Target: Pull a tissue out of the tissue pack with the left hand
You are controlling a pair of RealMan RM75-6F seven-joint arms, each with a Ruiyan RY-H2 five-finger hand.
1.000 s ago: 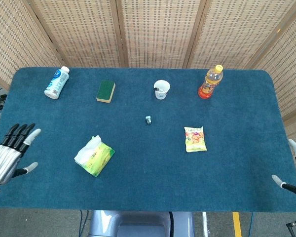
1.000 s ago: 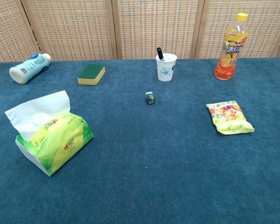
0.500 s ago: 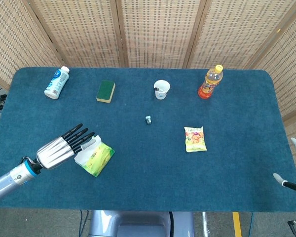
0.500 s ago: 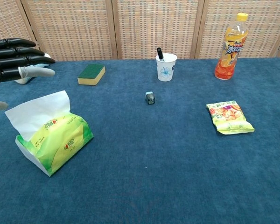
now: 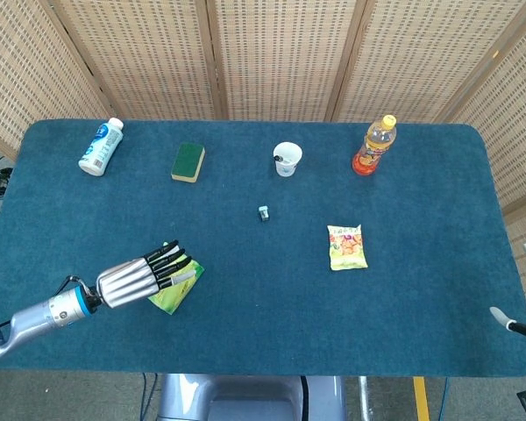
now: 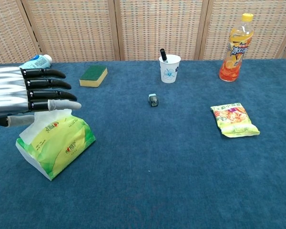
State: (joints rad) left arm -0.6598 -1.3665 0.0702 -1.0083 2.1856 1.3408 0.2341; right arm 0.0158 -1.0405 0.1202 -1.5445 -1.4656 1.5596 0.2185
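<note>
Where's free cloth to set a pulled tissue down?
Widest bare patch: near edge between the green tissue pack and the yellow snack bag. Also free: right of the snack bag. Crowded: far edge, and at the pack, where the left hand hovers.

Matt, napped blue cloth over the table (image 6: 181, 191), against woven cane screens (image 5: 280, 53) framed in pale wood. Glossy green-yellow plastic film on the tissue pack (image 6: 57, 145), soft white paper tissue (image 6: 31, 132) at its mouth. Ribbed, shiny silver metal on the left hand (image 6: 19, 95), black fingers (image 6: 47, 83) with smooth pale tips.

Left hand (image 6: 19, 98) over tissue pack (image 6: 55, 143)
</note>
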